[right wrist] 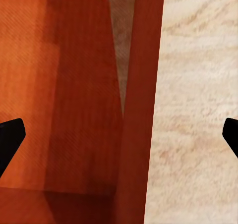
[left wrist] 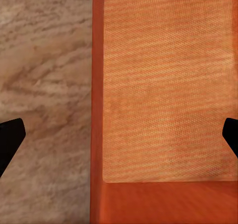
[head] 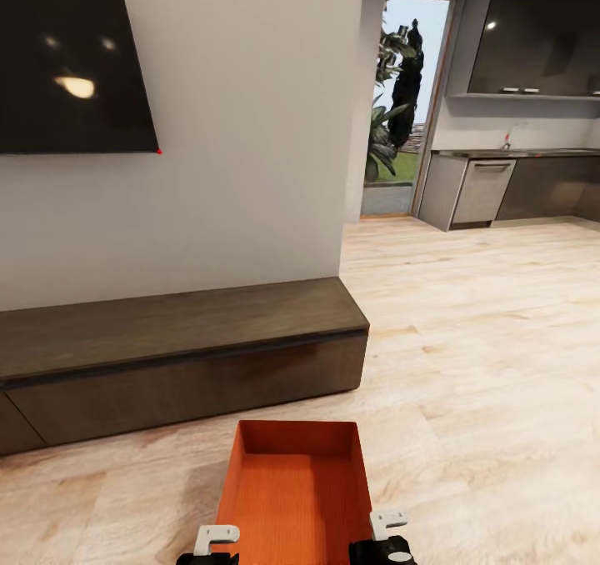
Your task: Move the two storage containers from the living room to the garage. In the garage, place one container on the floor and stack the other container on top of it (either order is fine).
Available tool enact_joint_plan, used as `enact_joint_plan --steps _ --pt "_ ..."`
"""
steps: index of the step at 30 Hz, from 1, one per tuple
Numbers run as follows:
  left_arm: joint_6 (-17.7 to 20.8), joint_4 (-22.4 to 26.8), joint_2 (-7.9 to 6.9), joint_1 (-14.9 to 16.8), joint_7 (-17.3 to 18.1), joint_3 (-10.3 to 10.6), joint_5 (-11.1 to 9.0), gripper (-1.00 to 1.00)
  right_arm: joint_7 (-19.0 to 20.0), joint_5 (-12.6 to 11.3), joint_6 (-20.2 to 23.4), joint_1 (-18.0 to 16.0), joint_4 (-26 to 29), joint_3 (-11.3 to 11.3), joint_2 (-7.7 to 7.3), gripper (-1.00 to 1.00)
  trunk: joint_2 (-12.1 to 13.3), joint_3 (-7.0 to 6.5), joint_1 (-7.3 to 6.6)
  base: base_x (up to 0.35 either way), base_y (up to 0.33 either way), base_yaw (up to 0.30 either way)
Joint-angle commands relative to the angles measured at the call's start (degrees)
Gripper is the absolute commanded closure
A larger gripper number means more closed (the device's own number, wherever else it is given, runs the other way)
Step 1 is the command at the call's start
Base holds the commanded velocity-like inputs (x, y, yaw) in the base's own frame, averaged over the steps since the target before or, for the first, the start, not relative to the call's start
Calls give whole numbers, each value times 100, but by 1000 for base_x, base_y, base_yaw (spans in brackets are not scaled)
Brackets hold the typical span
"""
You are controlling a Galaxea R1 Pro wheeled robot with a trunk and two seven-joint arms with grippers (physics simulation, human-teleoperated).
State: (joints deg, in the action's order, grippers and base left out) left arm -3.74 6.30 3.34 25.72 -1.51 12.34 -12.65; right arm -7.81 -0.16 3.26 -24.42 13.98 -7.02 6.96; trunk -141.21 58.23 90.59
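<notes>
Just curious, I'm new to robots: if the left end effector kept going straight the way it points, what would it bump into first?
Probably the storage container's side wall, which runs between the open fingers; depth is unclear.

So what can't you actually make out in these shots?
- Head view: bin near end and both arms, cut off by the bottom edge.
- Head view: whether either pincer grips the bin wall.
- Wrist views: finger tips cut by side edges.
- Items on the kitchen shelf: too small.

Sunlit doorway (head: 398,107) with plants; grey kitchen counter (head: 517,177) beside it.
</notes>
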Motion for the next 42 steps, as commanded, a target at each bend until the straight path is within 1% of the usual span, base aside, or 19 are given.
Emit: enact_joint_plan --steps 1,2,5,19,21,22,33,34,35,42 --pt "-22 -6 0 4 -16 49 -53 -100 -36 -2 34 -1 9 -45 -2 -100 -2 5 -1 0 0 0" --pt "-22 -6 0 4 -16 49 -53 -100 -36 -2 34 -1 9 -45 -2 -100 -2 5 -1 0 0 0" --pt "-21 -6 0 4 -16 49 -53 -100 -36 -2 34 -1 9 -45 -2 -100 -122 59 65 0 0 0" --pt "-21 0 0 4 -16 49 -53 -100 -28 -2 38 -1 9 -36 -20 -100 -122 59 65 0 0 0" --pt "-21 0 0 4 -16 49 -53 -100 -28 -2 39 -1 9 -36 -24 -100 -202 95 109 0 0 0" --pt "-21 -1 0 4 -16 49 -53 -100 -27 -2 40 -1 9 -36 -25 -100 -204 117 111 0 0 0" --pt "-26 2 0 4 -16 50 -57 -100 -27 -2 38 -1 9 -36 -44 -100 -204 117 111 0 0 0" --pt "-27 2 0 4 -16 50 -58 100 -27 -2 37 -1 9 -36 -45 -100 -204 117 111 0 0 0" --pt "-30 3 0 4 -16 50 -60 100 -27 -2 36 -1 9 -36 -45 100 -204 117 111 0 0 0" --pt "-32 3 0 4 -16 52 -62 100 -27 -2 34 -1 9 -36 -46 100 -204 117 111 0 0 0"
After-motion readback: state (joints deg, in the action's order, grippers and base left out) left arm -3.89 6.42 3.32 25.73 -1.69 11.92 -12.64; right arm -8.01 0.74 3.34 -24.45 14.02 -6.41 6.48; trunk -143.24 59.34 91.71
